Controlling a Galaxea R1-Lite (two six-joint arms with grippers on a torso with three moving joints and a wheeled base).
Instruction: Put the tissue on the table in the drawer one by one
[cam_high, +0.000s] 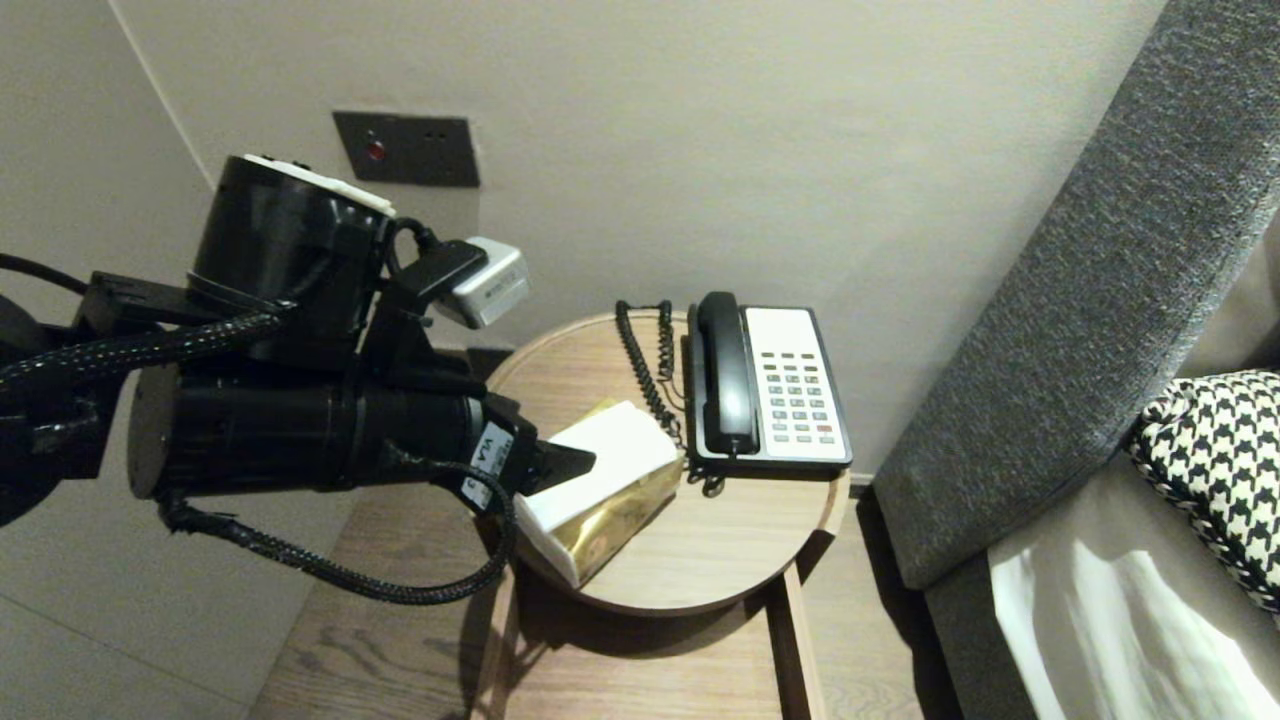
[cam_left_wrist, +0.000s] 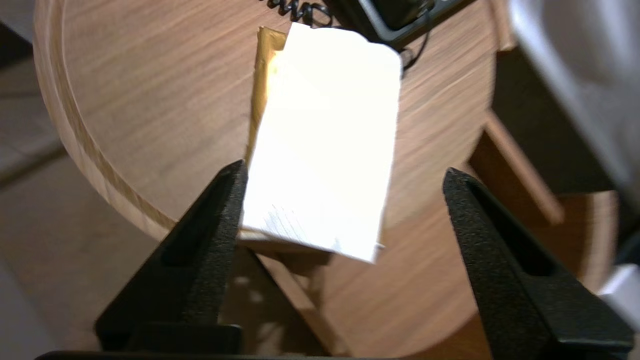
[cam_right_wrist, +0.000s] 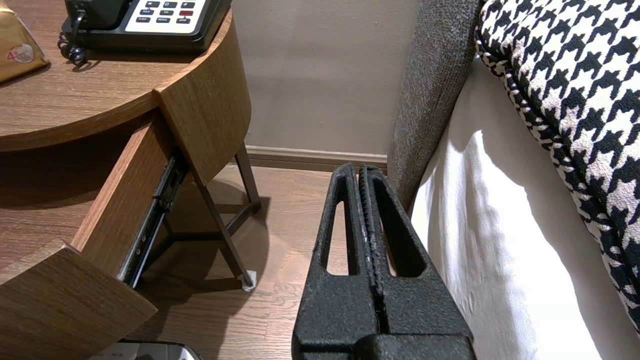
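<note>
Gold box (cam_high: 612, 478), white-topped, lies flat near the left edge of the round table (cam_high: 720, 560). The left gripper (cam_left_wrist: 344, 169) sits at its near end, fingers spread wide on either side. The telephone (cam_high: 770, 385) and its coiled cord (cam_high: 645, 365) stand just beyond the box, the drawer (cam_right_wrist: 125, 200) hangs open below, and the right gripper (cam_right_wrist: 367, 172) is parked, pressed together, by the bed.

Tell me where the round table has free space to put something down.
Free: the strip of tabletop in front of the telephone, right of the gold box; also the back-left part behind the box, beside the coiled cord. Crowded: between box and telephone, and around the open left gripper at the box.
</note>
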